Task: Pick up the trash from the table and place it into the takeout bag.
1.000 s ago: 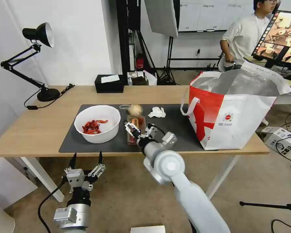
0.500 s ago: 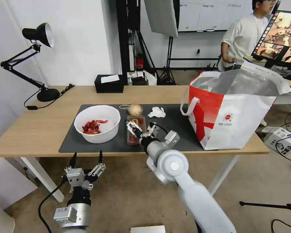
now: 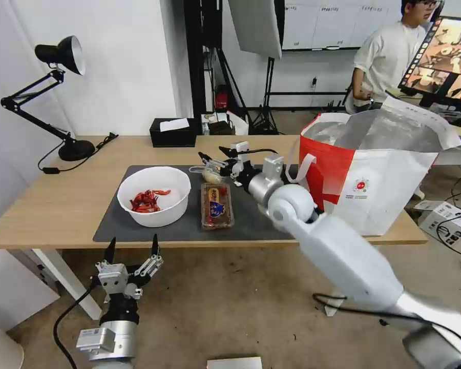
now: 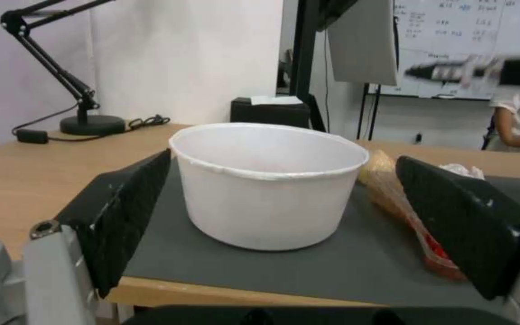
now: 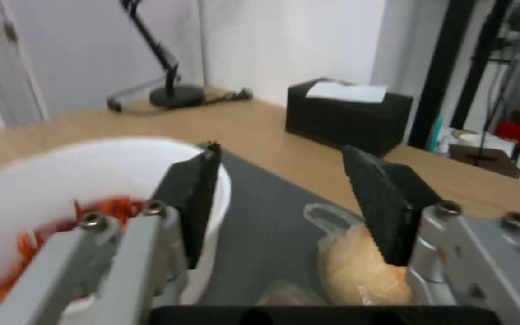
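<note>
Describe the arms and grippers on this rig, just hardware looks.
Both arms are glossy white shells with silver-grey wrist housings. The right gripper and left gripper each carry two black wedge-shaped fingers on bare metal linkages with visible screws. A black cable loops beside the left wrist; another trails under the right arm.

Our arms are glossy white shells with silver metal wrists; the right gripper (image 3: pixel 213 155) and left gripper (image 3: pixel 131 247) carry black wedge fingers, silver screws, and a black cable
</note>
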You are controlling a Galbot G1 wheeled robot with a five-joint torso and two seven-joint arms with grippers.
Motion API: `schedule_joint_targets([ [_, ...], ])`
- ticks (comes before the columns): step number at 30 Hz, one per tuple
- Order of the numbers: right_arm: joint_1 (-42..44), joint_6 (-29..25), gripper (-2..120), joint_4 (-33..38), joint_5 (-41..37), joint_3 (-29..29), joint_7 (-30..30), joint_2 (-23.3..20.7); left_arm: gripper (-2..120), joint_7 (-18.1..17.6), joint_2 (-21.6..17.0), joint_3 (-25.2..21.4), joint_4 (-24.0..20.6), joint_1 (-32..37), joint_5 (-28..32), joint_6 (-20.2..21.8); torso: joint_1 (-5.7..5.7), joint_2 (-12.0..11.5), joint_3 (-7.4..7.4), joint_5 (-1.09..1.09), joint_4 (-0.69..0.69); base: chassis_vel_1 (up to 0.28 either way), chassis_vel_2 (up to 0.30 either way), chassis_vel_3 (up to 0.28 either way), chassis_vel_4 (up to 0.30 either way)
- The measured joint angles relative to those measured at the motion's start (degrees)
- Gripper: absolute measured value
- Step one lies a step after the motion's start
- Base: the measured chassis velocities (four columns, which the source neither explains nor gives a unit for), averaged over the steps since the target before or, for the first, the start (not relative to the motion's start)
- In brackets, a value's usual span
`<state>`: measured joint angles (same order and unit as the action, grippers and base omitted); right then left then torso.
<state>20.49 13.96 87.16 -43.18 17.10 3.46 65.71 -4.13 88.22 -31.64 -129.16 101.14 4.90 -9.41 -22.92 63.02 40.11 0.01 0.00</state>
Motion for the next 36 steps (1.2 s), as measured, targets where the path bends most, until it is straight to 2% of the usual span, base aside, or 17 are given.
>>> schedule_joint_targets([
  [2, -1.5, -1.64, 44, -4.74, 2.65, 2.12, 4.07, 0.78, 100, 0.24, 0.0, -0.03, -0.32, 0.19, -0.03, 0.06, 0.0, 0.0, 0.0, 0.0, 0.0, 0.0, 0.0, 0.0, 0.0],
  [3, -1.5, -1.64, 44, -4.74, 2.65, 2.12, 4.07, 0.78, 100, 0.24, 0.0, -0.03, -0.32, 0.19, -0.03, 0.06, 0.0, 0.0, 0.0, 0.0, 0.0, 0.0, 0.0, 0.0, 0.0],
  [5, -2.29, -3.49, 33, -9.07, 4.28, 3.51, 6.26, 1.93, 100, 0.35, -0.02, -0.05, -0.49, 0.24, -0.04, 0.1, 0.0, 0.0, 0.0, -0.01, 0.01, 0.0, 0.0, 0.0, 0.0],
  [9, -2.43, -3.7, 25, -11.29, 4.63, 3.97, 6.74, 2.74, 100, 0.4, -0.02, -0.08, -0.68, 0.31, -0.04, 0.11, 0.0, 0.0, 0.0, -0.01, 0.01, 0.0, 0.0, 0.0, 0.0],
  [11, -2.43, -3.32, 11, -12.82, 4.98, 4.56, 6.89, 3.18, 100, 0.42, -0.03, -0.18, -0.85, 0.42, -0.02, 0.12, 0.0, 0.0, -0.01, -0.01, 0.01, 0.0, 0.0, 0.0, 0.0],
  [12, -2.43, -3.32, 11, -12.82, 4.98, 4.56, 6.89, 3.18, 100, 0.42, -0.03, -0.18, -0.85, 0.42, -0.02, 0.12, 0.0, 0.0, -0.01, -0.01, 0.01, 0.0, 0.0, 0.0, 0.0],
  [14, -2.33, -2.4, 1, -13.85, 5.04, 4.97, 7.08, 3.42, 100, 0.41, 0.23, -0.05, -1.19, 0.26, 0.2, 0.39, 0.0, 0.01, -0.01, -0.01, 0.01, 0.0, 0.0, 0.0, 0.0],
  [20, -1.63, -0.92, 0, -15.26, 4.95, 5.28, 7.02, 3.96, 100, 0.4, 1.02, 0.49, -1.3, -0.38, 0.22, 0.96, 0.0, 0.01, -0.01, -0.01, 0.0, 0.0, 0.0, 0.0, 0.0],
  [36, -0.49, 0.9, 0, -15.68, 3.82, 4.58, 6.12, 4.54, 100, 0.38, 0.2, 0.17, -0.69, -0.69, 0.73, 0.97, 0.01, 0.0, -0.01, -0.01, 0.0, 0.0, 0.0, 0.0, 0.0],
])
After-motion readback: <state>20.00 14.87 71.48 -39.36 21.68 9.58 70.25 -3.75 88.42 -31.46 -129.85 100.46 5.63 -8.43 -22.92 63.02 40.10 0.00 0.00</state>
